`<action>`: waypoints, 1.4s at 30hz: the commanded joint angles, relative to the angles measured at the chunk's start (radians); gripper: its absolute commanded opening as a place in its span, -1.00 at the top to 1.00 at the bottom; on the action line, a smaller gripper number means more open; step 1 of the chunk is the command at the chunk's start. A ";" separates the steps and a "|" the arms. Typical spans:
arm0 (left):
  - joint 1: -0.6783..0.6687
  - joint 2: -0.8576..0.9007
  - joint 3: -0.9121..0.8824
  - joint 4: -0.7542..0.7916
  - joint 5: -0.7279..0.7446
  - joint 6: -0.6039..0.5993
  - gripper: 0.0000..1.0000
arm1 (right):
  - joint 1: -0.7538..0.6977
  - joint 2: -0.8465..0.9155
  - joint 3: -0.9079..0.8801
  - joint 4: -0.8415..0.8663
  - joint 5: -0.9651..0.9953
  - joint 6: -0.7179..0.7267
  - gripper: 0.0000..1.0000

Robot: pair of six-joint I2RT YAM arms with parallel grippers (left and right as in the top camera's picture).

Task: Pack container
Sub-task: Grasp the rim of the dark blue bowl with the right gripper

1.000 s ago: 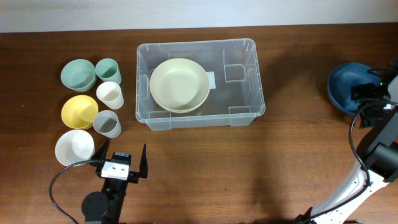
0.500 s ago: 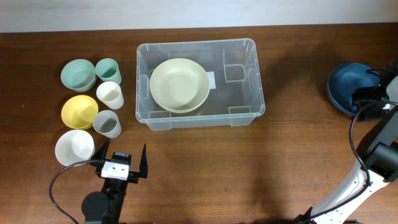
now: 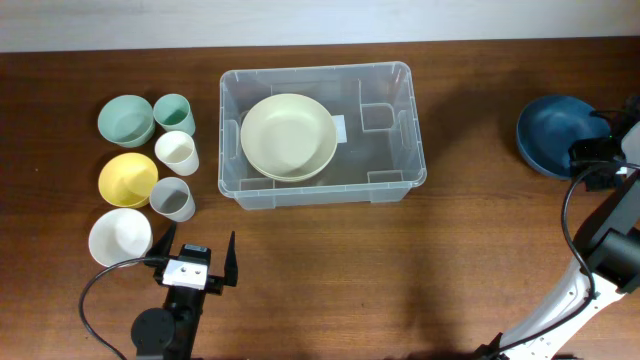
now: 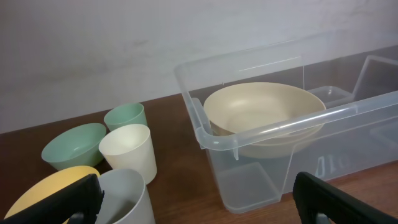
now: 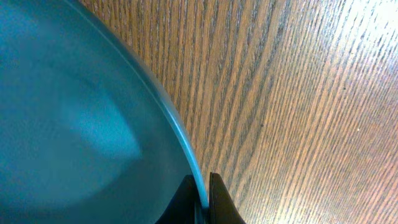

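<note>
No readable text anywhere; the container (image 3: 390, 150) base carries 1 white label (image 3: 340, 128) (too small to read).

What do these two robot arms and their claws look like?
The left gripper has two black tapered fingers on a white block, with a black arm and a looping black cable. The right gripper is black too; the right arm has a white lower segment and its own black cable.
</note>
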 commanded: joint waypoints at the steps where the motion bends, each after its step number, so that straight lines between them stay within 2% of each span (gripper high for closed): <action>1: 0.005 -0.009 -0.003 -0.004 -0.004 0.008 -0.99 | -0.002 -0.040 0.026 -0.006 -0.024 -0.031 0.93; 14: 0.005 -0.009 -0.004 -0.004 -0.004 0.008 -0.99 | 0.015 -0.245 0.167 -0.029 -0.411 -0.227 0.92; 20: 0.005 -0.009 -0.003 -0.004 -0.004 0.008 -0.99 | 0.063 -0.346 0.167 -0.062 -0.362 -0.249 0.93; 23: 0.005 -0.009 -0.004 -0.004 -0.004 0.008 -0.99 | 0.069 -0.348 0.165 -0.078 -0.270 -0.248 0.92; 24: 0.005 -0.009 -0.004 -0.004 -0.004 0.008 -0.99 | 0.069 -0.340 0.157 -0.081 -0.233 -0.243 0.83; 27: 0.005 -0.009 -0.004 -0.004 -0.004 0.008 -0.99 | 0.068 -0.310 0.114 -0.075 -0.146 -0.210 0.17; 29: 0.005 -0.009 -0.004 -0.004 -0.004 0.008 -0.99 | 0.069 -0.279 0.090 -0.056 -0.123 -0.211 -0.06; 42: 0.005 -0.009 -0.003 -0.004 -0.004 0.008 -0.99 | 0.069 -0.059 0.063 0.035 -0.127 -0.211 -0.06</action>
